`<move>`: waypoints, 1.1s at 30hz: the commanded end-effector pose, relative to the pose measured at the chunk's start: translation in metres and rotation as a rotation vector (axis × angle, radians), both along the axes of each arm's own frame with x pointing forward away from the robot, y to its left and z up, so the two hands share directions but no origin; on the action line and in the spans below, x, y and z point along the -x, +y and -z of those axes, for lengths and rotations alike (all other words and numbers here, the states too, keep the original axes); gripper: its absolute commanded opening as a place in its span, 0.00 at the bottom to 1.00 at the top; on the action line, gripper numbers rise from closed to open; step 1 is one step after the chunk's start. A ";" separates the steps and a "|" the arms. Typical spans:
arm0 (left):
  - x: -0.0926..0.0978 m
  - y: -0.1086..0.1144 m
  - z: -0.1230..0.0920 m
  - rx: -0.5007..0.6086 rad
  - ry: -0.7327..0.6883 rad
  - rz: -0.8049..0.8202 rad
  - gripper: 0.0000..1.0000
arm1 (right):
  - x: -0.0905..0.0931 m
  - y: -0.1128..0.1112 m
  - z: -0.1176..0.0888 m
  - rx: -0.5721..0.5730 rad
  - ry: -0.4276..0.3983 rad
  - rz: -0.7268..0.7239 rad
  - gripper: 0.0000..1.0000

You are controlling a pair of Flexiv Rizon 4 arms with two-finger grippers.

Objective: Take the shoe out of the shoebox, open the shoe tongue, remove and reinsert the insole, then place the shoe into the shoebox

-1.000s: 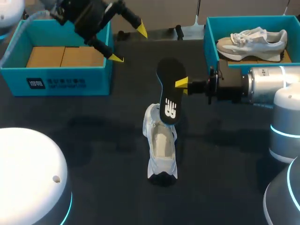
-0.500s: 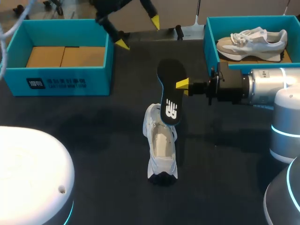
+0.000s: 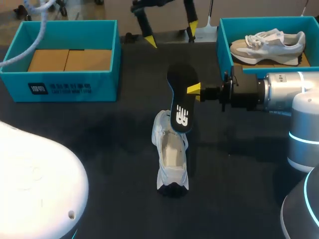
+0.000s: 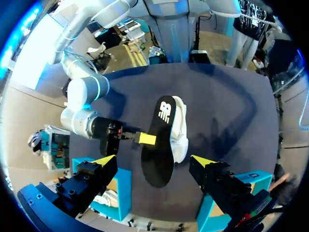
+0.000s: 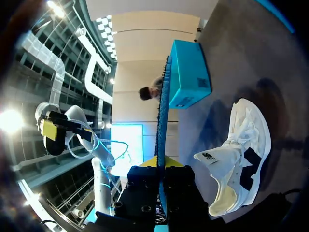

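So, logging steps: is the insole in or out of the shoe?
Out: the right gripper holds the insole up over the shoe.

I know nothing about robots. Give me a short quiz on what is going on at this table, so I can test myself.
1. True or false: the black insole lies flat inside the white shoe on the table.
2. Which jaws grip the insole? A: the left jaws. B: the right jaws. C: neither.
3. Fill in: the shoebox with no shoe in it stands on the robot's ____ side.

Key
1. False: it is held level over the shoe.
2. B: the right jaws are closed on it from both sides, and the left jaws stand open far back.
3. left
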State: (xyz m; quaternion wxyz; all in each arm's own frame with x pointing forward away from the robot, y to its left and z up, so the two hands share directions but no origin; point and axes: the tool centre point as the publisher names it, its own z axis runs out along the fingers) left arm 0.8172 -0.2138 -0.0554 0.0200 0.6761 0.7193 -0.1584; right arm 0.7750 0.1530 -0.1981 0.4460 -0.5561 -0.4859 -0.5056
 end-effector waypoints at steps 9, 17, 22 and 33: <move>-0.004 -0.019 0.006 -0.298 0.011 0.049 1.00 | 0.000 0.001 0.001 0.000 -0.001 0.004 0.00; -0.002 -0.016 0.010 -0.165 0.014 0.035 1.00 | 0.000 0.001 0.001 0.000 -0.001 0.004 0.00; -0.003 -0.004 0.009 0.040 0.001 0.014 1.00 | 0.000 0.001 0.001 0.000 -0.001 0.004 0.00; 0.000 0.019 0.011 0.377 -0.083 -0.011 1.00 | 0.000 0.001 0.001 0.000 -0.001 0.004 0.00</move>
